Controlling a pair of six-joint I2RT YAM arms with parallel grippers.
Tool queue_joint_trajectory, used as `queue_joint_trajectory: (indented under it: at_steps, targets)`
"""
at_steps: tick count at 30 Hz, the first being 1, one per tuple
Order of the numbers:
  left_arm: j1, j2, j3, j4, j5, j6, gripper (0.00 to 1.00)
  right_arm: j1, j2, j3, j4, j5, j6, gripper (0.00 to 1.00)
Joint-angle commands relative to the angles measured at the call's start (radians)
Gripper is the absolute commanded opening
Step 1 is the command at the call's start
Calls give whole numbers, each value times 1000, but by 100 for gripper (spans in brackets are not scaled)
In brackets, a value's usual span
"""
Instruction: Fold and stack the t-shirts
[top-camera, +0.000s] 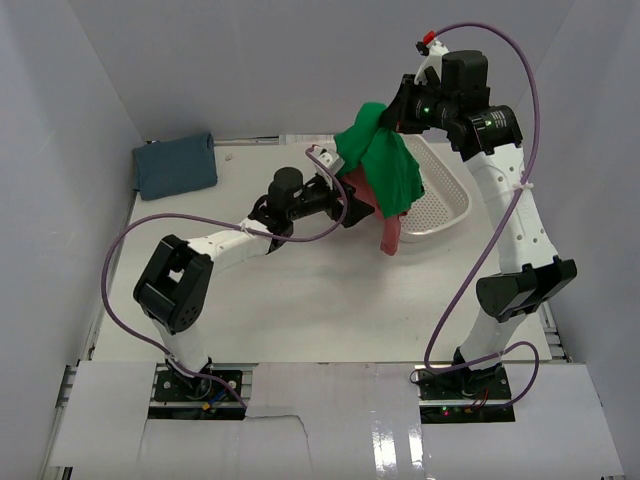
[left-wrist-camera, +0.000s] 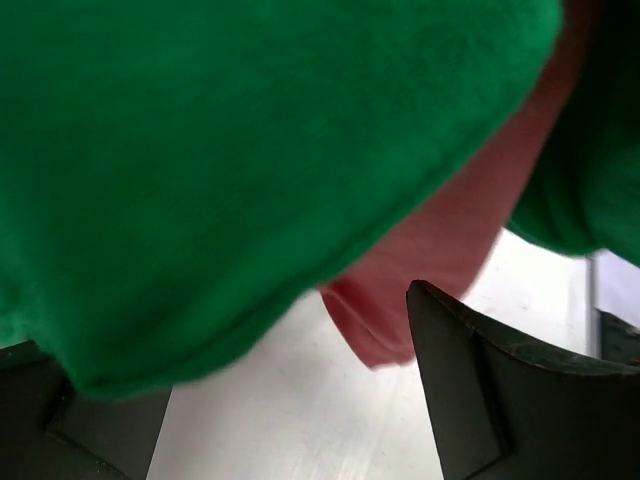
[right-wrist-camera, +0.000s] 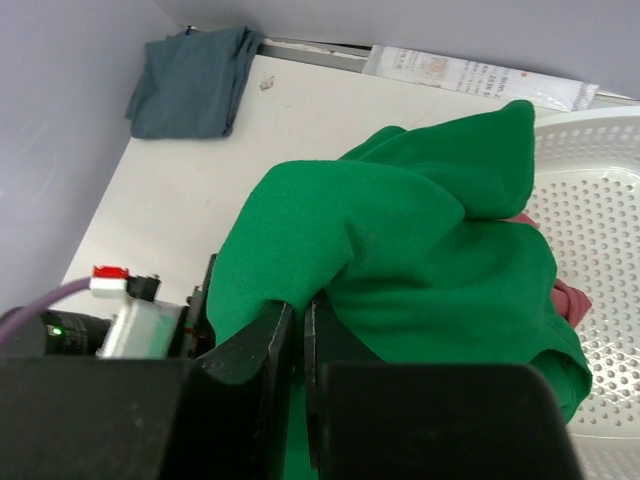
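Bright green soft cloth t-shirt (top-camera: 385, 160) hangs bunched in the upper right of the overhead view, gripped at its top by the right arm's fingers (right-wrist-camera: 298, 345). In the right wrist view those two dark fingers are pressed almost together at the bottom centre, with a fold of the green cloth pinched between them. The rest of the shirt billows to the right, over the white perforated plastic basket (top-camera: 450, 205).

Beneath the green cloth lies a pinkish red cloth t-shirt (top-camera: 390, 235). It spills over the basket's left rim, and its lower end hangs above the white bench (top-camera: 300, 300).

The left arm's fingers (top-camera: 345, 208) sit just left of the basket, against the hanging cloth. In the left wrist view they are spread wide, one dark finger at the lower left and the other (left-wrist-camera: 480, 390) at the lower right, with bare bench between them. Green cloth fills that frame above and across the lower-left finger, while the red shirt shows right of centre, above the gap. Whether the cloth touches either finger I cannot tell.

A dusty slate blue cloth t-shirt (top-camera: 175, 165) lies folded at the bench's upper left corner, well apart from both arms.
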Motion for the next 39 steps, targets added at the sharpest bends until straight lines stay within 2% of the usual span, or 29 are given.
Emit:
queue_joint_trajectory:
  at_steps: [1,7,8,10,12,13,14,18,22,26,36,39]
  targets:
    - [-45,13,55,-9,-164,152,98,0,-65,67,91,-83,45,8]
    - [-65,93,131,11,-240,219,98,-1,-75,46,93,-111,62,8]
    - [-65,114,159,11,-246,225,93,-1,-75,43,93,-115,65,8]
    - [-65,134,187,9,-248,222,74,-1,-77,41,93,-122,68,8]
    - [-65,154,213,5,-247,216,48,0,-77,33,94,-132,69,8]
    - [-65,157,234,-3,-265,192,4,-1,-78,33,93,-129,69,8]
    - [-65,159,241,-9,-283,180,0,-3,-78,30,93,-128,69,8]
    - [-68,121,208,-11,-294,158,0,-33,-77,53,93,-109,68,8]
    - [-68,41,121,-20,-375,144,0,-107,-58,95,93,-111,77,8]
    - [-65,48,102,-92,-446,129,0,-188,-64,113,143,-138,97,8]
    - [-59,124,113,-129,-398,55,0,-328,-97,153,249,-260,190,8]
    - [-59,121,87,-127,-409,51,0,-409,-103,153,274,-299,222,8]
